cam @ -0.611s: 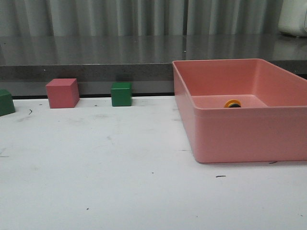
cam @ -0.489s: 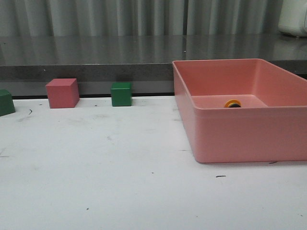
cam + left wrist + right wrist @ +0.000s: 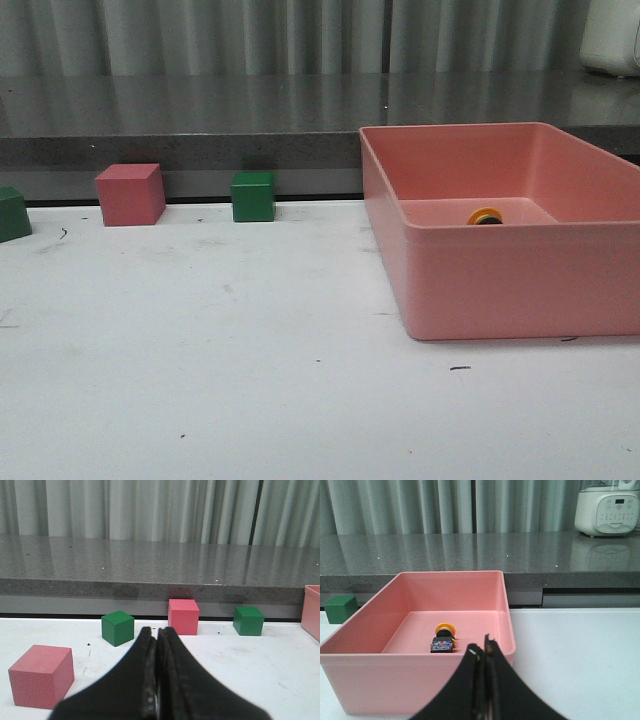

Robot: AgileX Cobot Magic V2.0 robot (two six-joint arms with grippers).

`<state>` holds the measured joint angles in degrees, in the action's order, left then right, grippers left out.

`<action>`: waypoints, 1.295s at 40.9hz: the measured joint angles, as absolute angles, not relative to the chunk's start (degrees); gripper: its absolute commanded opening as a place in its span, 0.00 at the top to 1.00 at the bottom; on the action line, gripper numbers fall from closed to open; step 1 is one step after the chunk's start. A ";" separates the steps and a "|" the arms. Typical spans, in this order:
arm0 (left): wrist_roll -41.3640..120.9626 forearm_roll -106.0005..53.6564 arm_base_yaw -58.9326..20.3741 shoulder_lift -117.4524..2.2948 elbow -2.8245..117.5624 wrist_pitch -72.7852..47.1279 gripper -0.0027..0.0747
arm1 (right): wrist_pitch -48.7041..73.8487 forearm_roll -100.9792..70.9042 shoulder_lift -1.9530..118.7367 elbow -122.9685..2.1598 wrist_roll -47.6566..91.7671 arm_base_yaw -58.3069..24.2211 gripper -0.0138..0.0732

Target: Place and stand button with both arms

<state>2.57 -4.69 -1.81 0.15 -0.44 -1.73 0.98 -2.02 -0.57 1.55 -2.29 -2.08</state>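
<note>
Both claws are pressed fully together and holding nothing. The left claw [image 3: 157, 675] fills the bottom middle of its wrist view, fingers closed flat against each other, hanging over the white counter [image 3: 250, 350]. The right claw [image 3: 484, 680] is the same, tips touching, sitting at the bottom center of its wrist view, just in front of the near wall of the pink bin [image 3: 410, 680].

The button [image 3: 443, 638] is lying on its side on the bin floor, yellow cap pointing toward the far wall, black-and-bluish base toward the camera. In the front view only its yellow cap [image 3: 485, 216] peeks over the bin's near wall, right of frame center.

In the front view's upper left, along the counter's back edge, are a pink cube [image 3: 130, 194], a green cube [image 3: 253, 196], and another green cube [image 3: 12, 214] cut off at the left edge. The left wrist view shows one more pink cube [image 3: 41, 675] at lower left.
</note>
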 measured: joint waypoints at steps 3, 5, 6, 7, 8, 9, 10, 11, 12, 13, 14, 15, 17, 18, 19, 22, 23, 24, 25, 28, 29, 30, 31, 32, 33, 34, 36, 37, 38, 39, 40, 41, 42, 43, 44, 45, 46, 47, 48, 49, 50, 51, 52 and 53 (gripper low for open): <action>2.57 -4.69 -1.81 0.15 -0.44 -1.73 0.99 | 0.98 -2.02 -0.57 1.55 -2.29 -2.08 0.92; 2.57 -4.69 -1.81 0.15 -0.44 -1.73 0.99 | 0.98 -2.02 -0.57 1.55 -2.29 -2.08 0.92; 2.57 -4.69 -1.81 0.15 -0.44 -1.62 0.99 | 0.98 -2.02 -0.57 1.55 -2.29 -2.08 0.92; 2.57 -4.69 -1.81 0.15 -0.44 -1.63 0.99 | 0.98 -2.02 -0.57 1.55 -2.29 -2.08 0.92; 2.57 -4.69 -1.81 0.15 -0.44 -1.49 0.99 | 0.79 -2.02 -0.57 1.55 -2.29 -2.08 0.92; 2.57 -4.69 -1.81 0.15 -0.44 -1.34 0.99 | 0.67 -2.02 -0.57 1.55 -2.29 -2.08 0.92; 2.57 -4.69 -1.81 0.15 -0.44 -1.03 0.99 | 0.00 -2.02 -0.57 1.55 -2.29 -2.08 0.92; 2.57 -4.69 -1.81 0.15 -0.44 -0.68 0.99 | 0.00 -2.02 -0.57 1.55 -2.29 -2.08 0.92; 2.57 -4.80 -1.81 0.15 -0.44 -0.50 0.99 | 0.00 -2.02 -0.57 1.55 -2.29 -2.08 0.92; 2.57 -5.06 -1.81 0.15 -0.44 0.00 0.99 | -0.33 -2.02 -0.57 1.55 -2.29 -2.08 0.92; 2.57 -5.20 -1.81 0.15 -0.44 0.00 0.99 | -0.33 -2.02 -0.57 1.55 -2.33 -2.08 0.92; 2.57 -5.33 -1.81 0.15 -0.16 0.00 0.99 | 0.00 -2.02 -0.57 1.29 -2.33 -2.08 0.92; 2.57 -5.62 -1.81 0.15 0.73 -0.75 0.99 | 1.65 -2.02 -0.57 -0.12 -2.33 -2.08 0.92; 2.57 -5.62 -1.81 0.15 1.66 -1.45 0.99 | 2.39 -2.02 -0.57 -0.94 -2.33 -2.08 0.92; 2.57 -5.73 -1.81 0.15 2.52 -2.05 0.99 | 3.39 -2.02 -0.57 -2.22 -2.33 -2.08 0.92; 2.57 -5.86 -1.81 0.15 6.58 -4.26 0.99 | 6.42 -1.55 -0.57 -6.46 -2.33 -2.08 0.92; 2.57 -5.86 -1.81 0.15 8.30 -5.26 0.99 | 7.57 -1.45 -0.57 -8.15 -2.33 -2.08 0.92; 2.57 -5.86 -1.81 0.15 10.07 -6.26 0.99 | 8.52 -1.00 -0.57 -9.46 -2.33 -2.08 0.92; 2.57 -5.86 -1.81 0.15 11.92 -7.19 0.99 | 9.76 -0.69 -0.57 -11.23 -2.33 -2.08 0.92; 2.57 -5.86 -1.81 -0.92 16.77 -10.71 0.99 | 13.30 0.00 -0.45 -16.23 -2.33 -2.08 0.92; 2.57 -5.86 -1.81 -1.45 18.79 -12.19 0.99 | 14.14 0.00 -0.11 -17.61 -2.33 -2.08 0.92; 2.57 -5.86 -1.81 -2.32 20.31 -13.30 0.99 | 15.25 0.00 0.27 -19.42 -2.33 -2.08 0.92; 2.57 -5.86 -1.81 -3.32 22.78 -14.80 0.99 | 16.32 0.00 0.95 -21.19 -2.33 -2.08 0.92; 2.57 -5.86 -1.81 -4.40 24.23 -16.34 0.99 | 17.34 0.00 1.77 -22.90 -2.33 -2.08 0.92; 2.57 -5.86 -1.81 -5.24 26.16 -17.93 0.99 | 18.18 0.31 2.69 -24.13 -2.33 -2.08 0.92; 2.57 -5.86 -1.81 -6.43 27.52 -19.06 0.99 | 19.29 0.31 3.44 -25.71 -2.33 -2.08 0.92; 2.57 -5.86 -1.81 -8.63 30.91 -21.57 0.99 | 21.27 0.31 5.35 -28.29 -2.33 -2.08 0.92; 2.57 -5.86 -1.81 -9.89 32.04 -22.92 0.99 | 22.45 0.31 6.77 -29.59 -2.33 -2.08 0.92; 2.57 -5.86 -1.81 -10.83 33.39 -23.82 0.99 | 23.61 0.31 7.62 -30.76 -2.33 -2.08 0.92; 2.57 -5.86 -1.81 -12.10 34.33 -25.01 0.99 | 24.46 0.31 8.79 -31.57 -2.33 -2.08 0.92; 2.57 -5.86 -1.81 -13.35 35.66 -26.07 0.99 | 25.60 0.31 9.69 -32.52 -2.33 -2.08 0.92; 2.57 -5.86 -1.81 -14.54 36.29 -26.87 0.99 | 26.66 0.31 10.88 -33.13 -2.33 -2.08 0.92; 2.57 -5.86 -1.81 -15.38 36.92 -27.43 0.99 | 27.31 0.31 12.08 -33.78 -2.33 -2.08 0.92; 2.57 -5.86 -1.81 -16.45 37.21 -27.85 0.99 | 28.10 0.31 12.98 -34.22 -2.33 -2.08 0.92; 2.57 -5.86 -1.81 -17.23 37.34 -28.28 0.99 | 28.67 0.31 14.15 -34.37 -2.33 -2.08 0.92; 2.57 -5.86 -1.81 -18.23 37.43 -28.55 0.99 | 29.32 0.31 15.03 -34.52 -2.33 -2.08 0.92; 2.57 -5.86 -1.81 -18.95 37.56 -28.84 0.99 | 29.74 0.31 16.13 -34.61 -2.33 -2.08 0.92; 2.57 -5.86 -1.81 -19.87 37.56 -29.11 0.99 | 30.23 0.31 16.94 -34.61 -2.33 -2.08 0.92; 2.57 -5.86 -1.81 -20.71 37.56 -29.51 0.99 | 30.63 0.31 17.97 -34.61 -2.33 -2.08 0.92; 2.57 -5.86 -1.81 -21.31 37.56 -29.92 0.99 | 31.08 0.31 18.94 -34.61 -2.33 -2.08 0.92; 2.57 -5.86 -1.81 -22.04 37.56 -30.51 0.99 | 31.38 0.31 19.86 -34.61 -2.33 -2.08 0.92; 2.57 -5.86 -1.81 -22.56 37.56 -30.97 0.99 | 31.72 0.31 20.49 -34.61 -2.33 -2.08 0.92; 2.57 -5.86 -1.81 -23.19 37.56 -31.61 0.99 | 31.84 0.31 21.25 -34.61 -2.33 -2.08 0.92; 2.57 -5.86 -1.81 -23.63 37.56 -32.01 0.99 | 31.96 0.31 21.95 -34.61 -2.33 -2.08 0.92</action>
